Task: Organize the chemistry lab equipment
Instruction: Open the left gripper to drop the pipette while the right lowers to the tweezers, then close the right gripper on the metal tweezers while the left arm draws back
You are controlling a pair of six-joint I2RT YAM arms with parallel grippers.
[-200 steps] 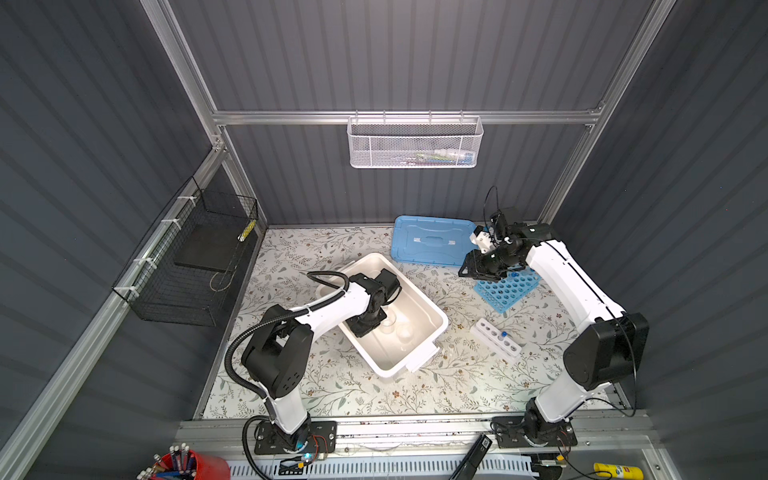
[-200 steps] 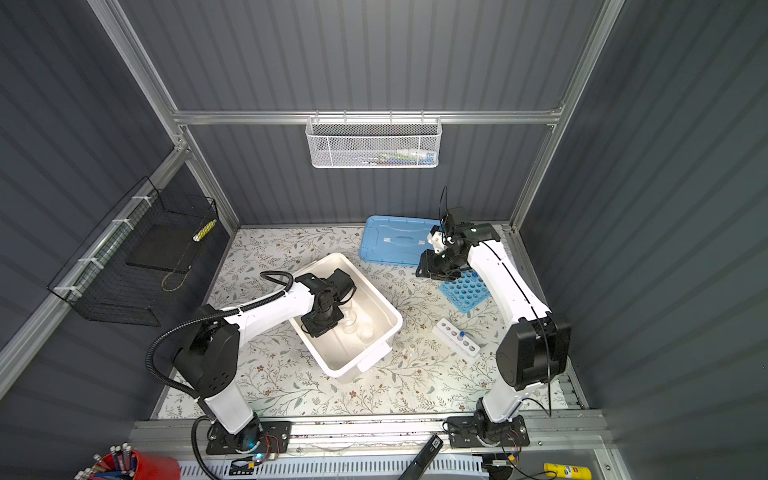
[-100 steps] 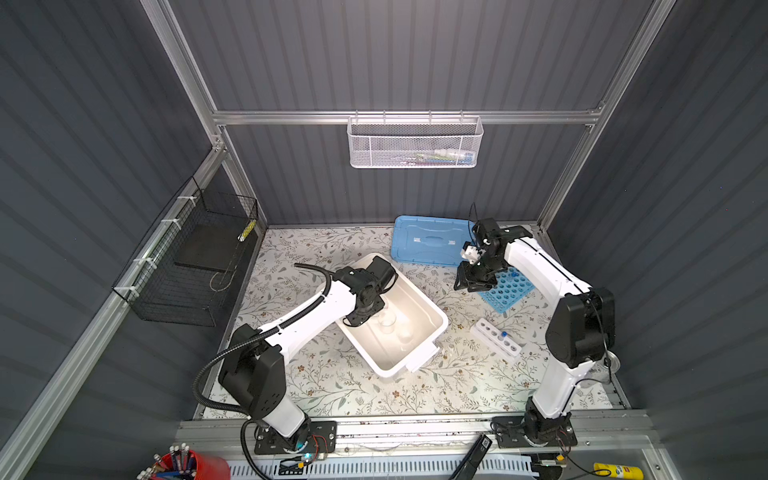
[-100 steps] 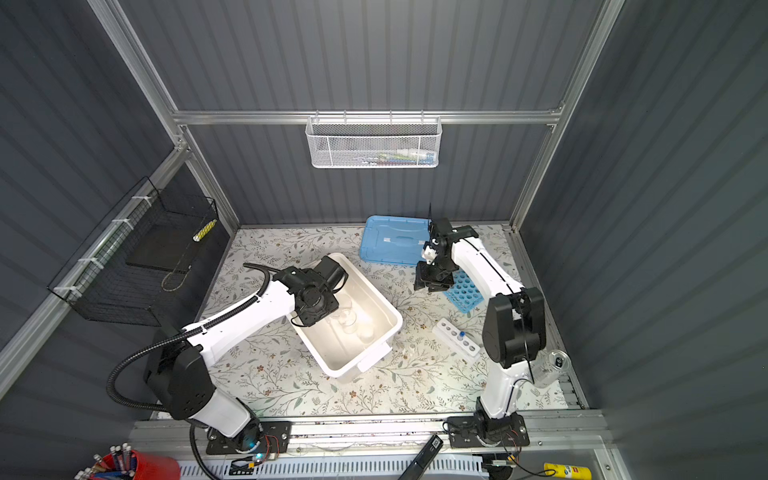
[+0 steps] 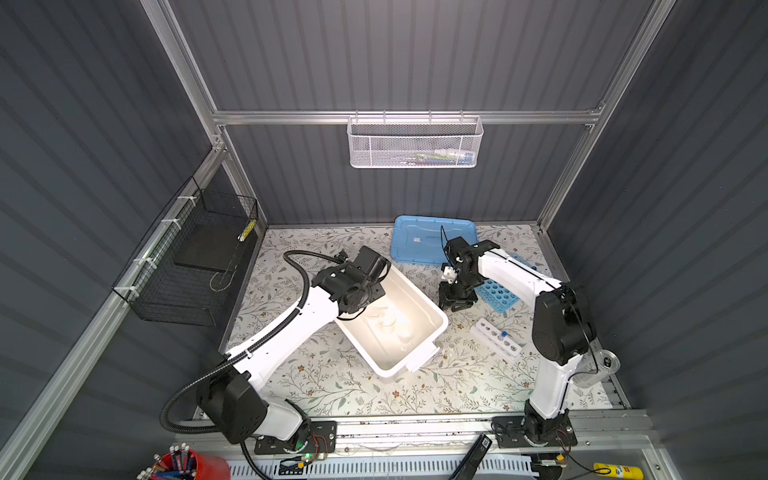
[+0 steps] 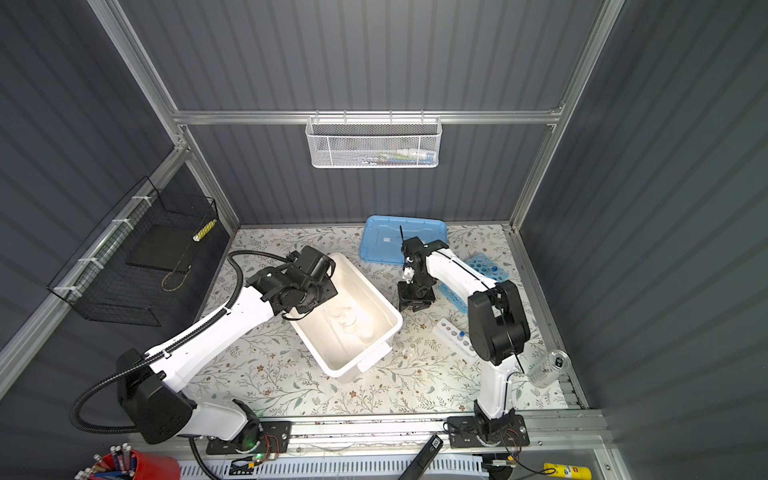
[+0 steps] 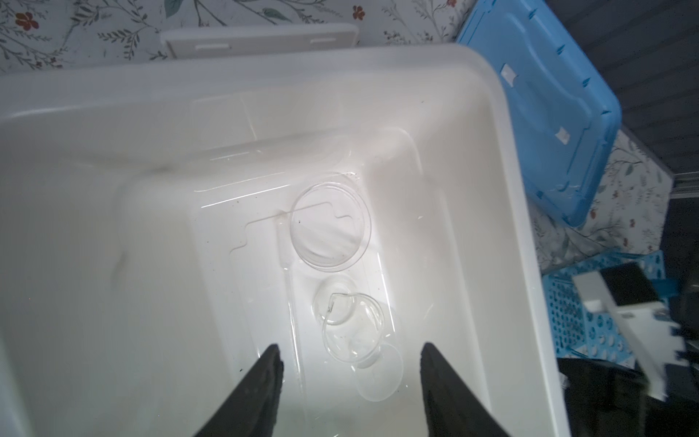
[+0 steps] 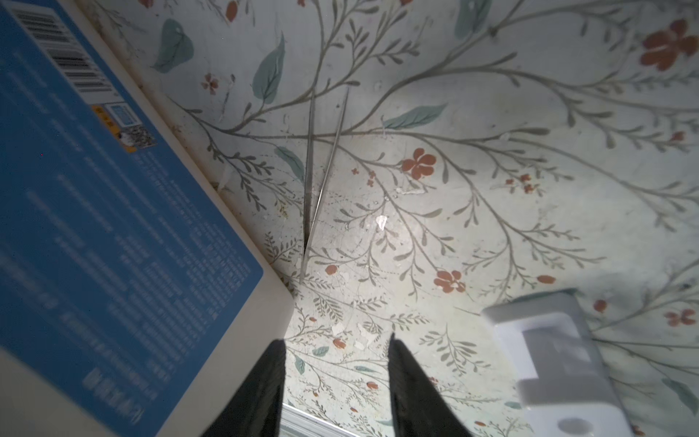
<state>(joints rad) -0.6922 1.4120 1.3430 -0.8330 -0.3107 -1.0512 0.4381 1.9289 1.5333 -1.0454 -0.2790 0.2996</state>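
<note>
My left gripper [image 7: 350, 352] hangs open over the white bin [image 7: 507, 159], nothing between its fingers. On the bin floor below lie a round glass dish [image 7: 331, 226], a small beaker [image 7: 351, 329] on its side, a flat clear disc [image 7: 378, 374] and a thin clear rod [image 7: 293, 321]. My right gripper [image 8: 336, 348] is open and empty, low over the floral mat beside the bin's blue-labelled wall [image 8: 94, 227]. A pair of thin metal tweezers lies on the mat ahead of it. In both top views the blue rack [image 5: 498, 291] and the small white rack [image 5: 496, 336] stand right of the bin.
The light-blue lid [image 5: 432, 239] lies flat at the back. A white plastic piece [image 8: 559, 359] sits close by my right fingers. A black wire basket [image 5: 195, 266] hangs on the left wall, a white mesh basket [image 5: 415, 143] on the back wall. A can [image 5: 602, 365] stands at the right front.
My left jaws have opened and the wrist has risen higher over the bin. My right gripper has come off the blue rack, leftward and down to the mat beside the bin.
</note>
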